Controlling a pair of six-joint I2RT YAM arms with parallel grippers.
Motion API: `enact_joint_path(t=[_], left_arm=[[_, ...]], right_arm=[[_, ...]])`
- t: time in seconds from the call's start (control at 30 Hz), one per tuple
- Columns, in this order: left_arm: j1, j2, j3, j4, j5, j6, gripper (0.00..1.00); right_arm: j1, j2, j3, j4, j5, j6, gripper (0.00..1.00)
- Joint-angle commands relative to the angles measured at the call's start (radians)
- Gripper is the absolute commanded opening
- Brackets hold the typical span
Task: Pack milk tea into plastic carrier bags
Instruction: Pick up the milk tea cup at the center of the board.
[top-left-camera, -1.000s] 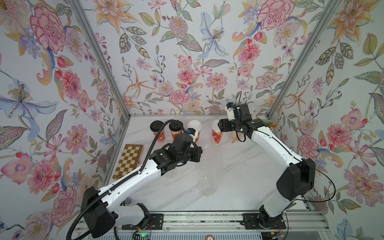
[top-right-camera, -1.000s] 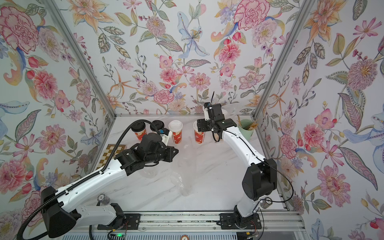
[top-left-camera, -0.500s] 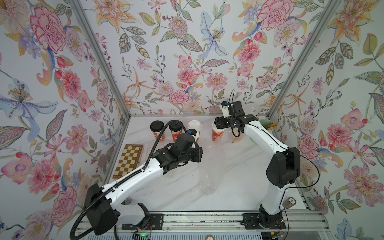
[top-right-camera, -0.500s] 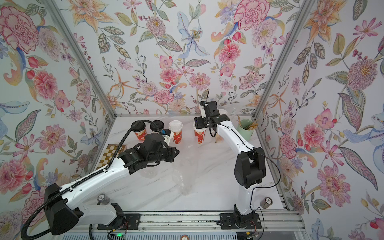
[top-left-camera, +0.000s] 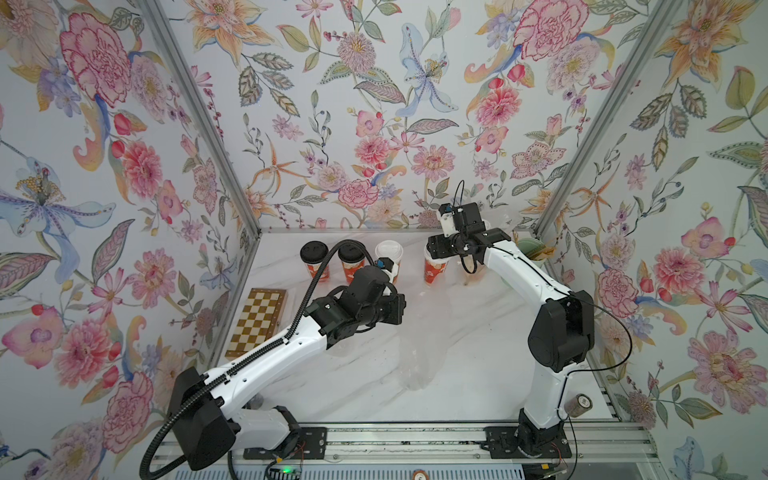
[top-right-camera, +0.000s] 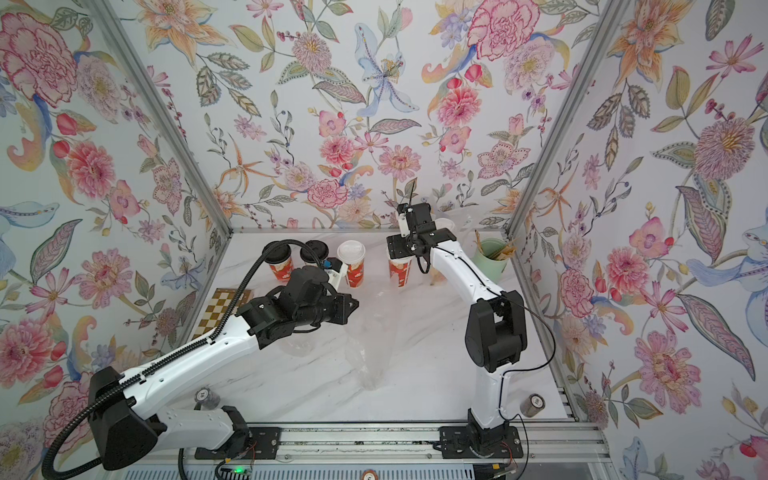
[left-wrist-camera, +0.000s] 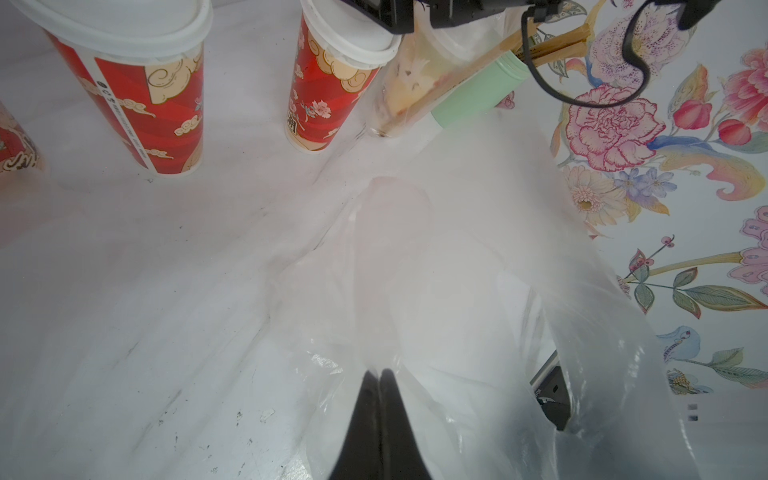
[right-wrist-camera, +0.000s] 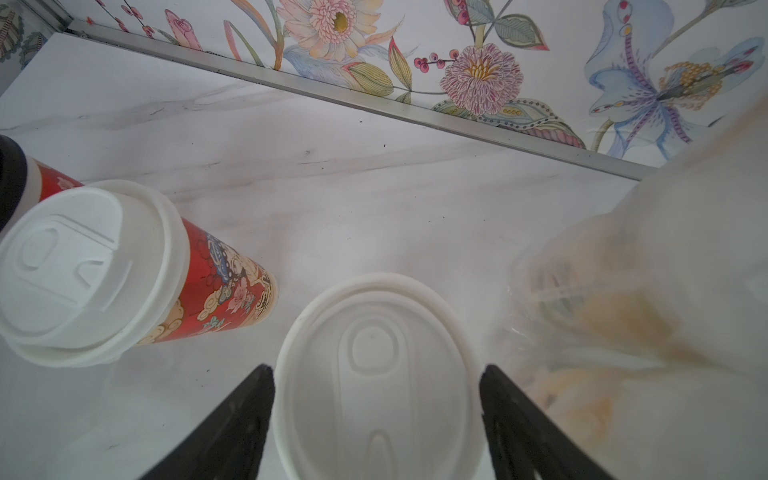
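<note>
I'm on the pick. My right gripper (right-wrist-camera: 377, 368) hangs over a white-lidded cup (right-wrist-camera: 374, 424) standing on the table (right-wrist-camera: 332, 187), at the back. To do this well I should sink past the lid (right-wrist-camera: 370, 324) and close on the paper wall under its rim, squarely and gently. That way the lid won't pop and the cup won't tip into its neighbour (right-wrist-camera: 83, 270) or the bagged cup (right-wrist-camera: 623, 311) on the other side. Then I lift straight up and carry it to the bag (top-left-camera: 419, 357) mid-table.

The right fingers (right-wrist-camera: 249, 407) are spread wide, one on each side of the lid and just beside it. I can't tell if they touch it. My left gripper (left-wrist-camera: 380, 378) is pressed together, pinching the bag's film, as far as I can tell, so the mouth stays up.
</note>
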Motion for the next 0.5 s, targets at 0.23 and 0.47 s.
enact_joint_path(t=[0.23,0.47], left_arm=[[0.002,-0.019,0.012,0.010,0.004,-0.007,0.02],[0.002,-0.023,0.004,0.014,0.004,-0.013,0.02]], right_arm=[[0.024,0.028,0.000,-0.042,0.075,-0.056,0.79],[0.028,0.025,0.000,-0.059,0.079,-0.046,0.78]])
